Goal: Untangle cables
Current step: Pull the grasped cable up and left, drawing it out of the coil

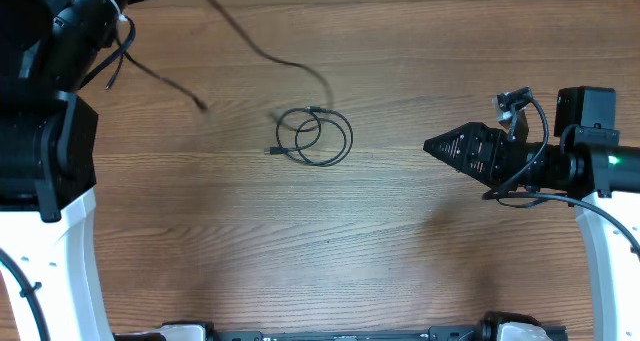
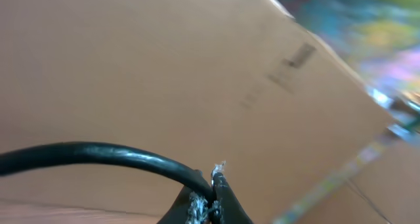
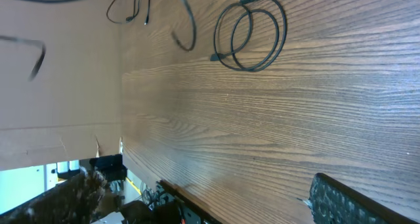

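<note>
One thin black cable (image 1: 315,136) lies coiled in a small double loop on the wooden table (image 1: 330,241); it also shows in the right wrist view (image 3: 252,33). My left gripper (image 2: 213,198) is shut on another black cable (image 2: 98,152) and holds it high at the far left. From there, blurred strands trail over the table (image 1: 262,53) (image 1: 165,81) and show in the right wrist view (image 3: 187,27). My right gripper (image 1: 430,144) hovers to the right of the coil, apart from it, rolled on its side, open and empty. One of its fingers (image 3: 354,201) shows.
The left arm's body (image 1: 40,131) fills the left edge. A brown cardboard wall (image 2: 164,66) stands behind the table. The table's edge (image 3: 197,191) shows in the right wrist view, with dark clutter beyond it.
</note>
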